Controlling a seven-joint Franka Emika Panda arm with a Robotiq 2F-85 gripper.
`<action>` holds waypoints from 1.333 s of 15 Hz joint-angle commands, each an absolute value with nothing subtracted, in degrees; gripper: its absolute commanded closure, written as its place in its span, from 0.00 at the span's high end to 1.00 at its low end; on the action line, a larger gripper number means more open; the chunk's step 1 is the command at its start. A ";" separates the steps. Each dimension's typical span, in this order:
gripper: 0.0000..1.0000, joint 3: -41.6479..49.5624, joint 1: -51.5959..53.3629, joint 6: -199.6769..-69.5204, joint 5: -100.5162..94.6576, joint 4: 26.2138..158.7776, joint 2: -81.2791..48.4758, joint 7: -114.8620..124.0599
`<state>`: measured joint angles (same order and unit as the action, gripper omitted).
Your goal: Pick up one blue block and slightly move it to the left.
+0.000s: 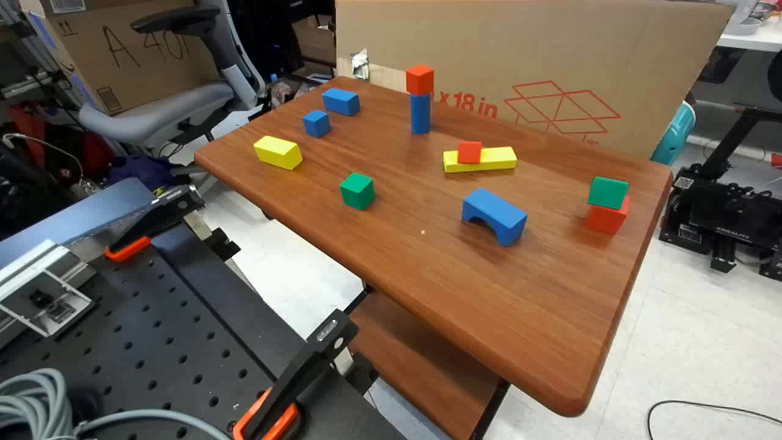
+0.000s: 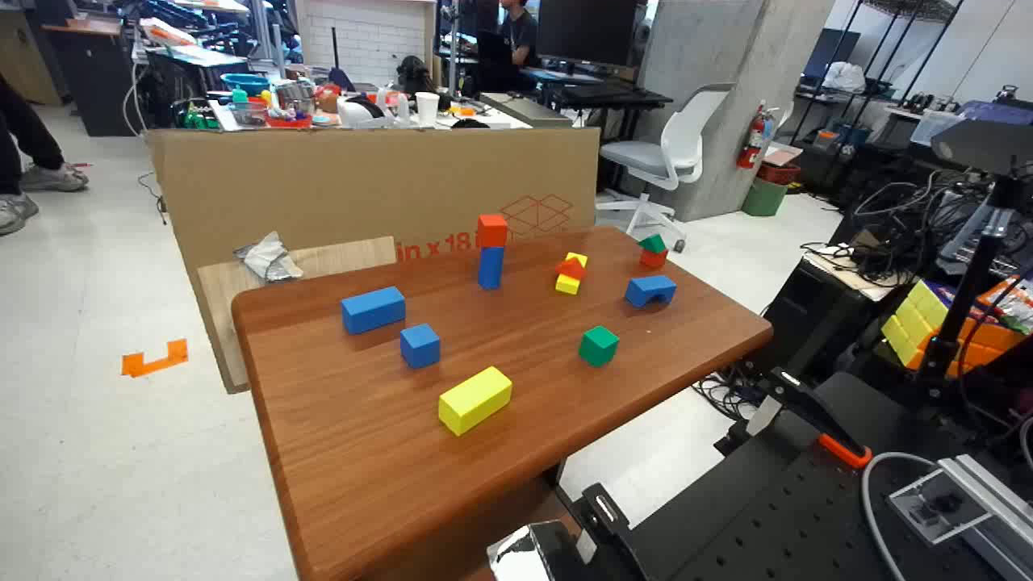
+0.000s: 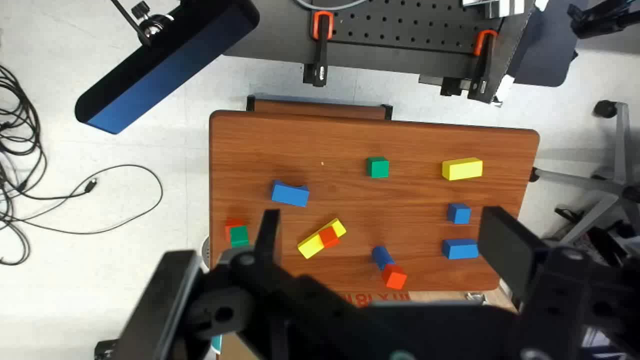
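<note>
The blue block (image 1: 341,102) is a solid, elongated block lying at the far left of the table in an exterior view. It also shows in an exterior view (image 2: 373,311) near the table's back left corner, and in the wrist view (image 3: 460,249) at the lower right. My gripper (image 3: 384,212) shows only in the wrist view, open and empty, high above the table. Its right finger borders the blue block's right end in the picture, without contact. A small blue cube (image 3: 459,213) lies beside the block. A blue arch (image 3: 291,193) of similar length lies farther left in the wrist view.
The wooden table (image 1: 427,256) also bears a yellow block (image 1: 278,152), a green cube (image 1: 357,190), a red piece on a yellow bar (image 1: 501,159), a green piece on a red one (image 1: 608,192), and an upright blue cylinder (image 1: 420,114) topped by a red cube. Cardboard (image 1: 537,55) stands behind.
</note>
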<state>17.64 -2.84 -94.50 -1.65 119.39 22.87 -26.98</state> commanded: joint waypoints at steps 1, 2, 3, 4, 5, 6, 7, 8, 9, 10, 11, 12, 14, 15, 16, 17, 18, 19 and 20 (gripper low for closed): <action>1.00 16.67 -4.05 -94.39 -1.24 119.25 22.66 -27.36; 1.00 16.67 -4.05 -94.39 -1.24 119.25 22.66 -27.36; 1.00 16.67 -4.05 -94.39 -1.24 119.25 22.66 -27.35; 1.00 16.67 -4.05 -94.39 -1.24 119.25 22.66 -27.35; 1.00 16.67 -4.05 -94.39 -1.24 119.25 22.66 -27.35; 1.00 16.67 -4.05 -94.39 -1.24 119.25 22.66 -27.35; 1.00 16.67 -4.05 -94.39 -1.24 119.25 22.66 -27.35; 1.00 16.67 -4.05 -94.39 -1.24 119.25 22.66 -27.35; 1.00 16.67 -4.05 -94.39 -1.24 119.25 22.66 -27.35; 1.00 16.38 -4.00 -94.86 -1.30 119.08 21.81 -26.66; 1.00 16.21 -3.89 -95.01 -0.68 118.65 20.61 -25.70; 1.00 15.98 -3.83 -95.29 -0.40 118.40 19.65 -24.87; 1.00 15.17 -3.80 -96.19 0.40 117.58 16.55 -21.83; 1.00 14.68 -3.83 -96.92 0.86 117.23 14.79 -20.11; 1.00 14.27 -3.86 -97.34 1.30 116.83 13.21 -18.73; 1.00 13.90 -3.89 -98.88 2.15 116.64 11.50 -17.33; 1.00 13.47 -3.97 -99.96 2.58 116.26 9.77 -16.25; 1.00 12.98 -4.06 -102.02 3.09 116.18 8.13 -14.87; 1.00 12.54 -4.16 -103.55 3.27 115.97 6.65 -13.82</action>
<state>14.21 -2.92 -100.54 1.05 118.56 11.71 -16.72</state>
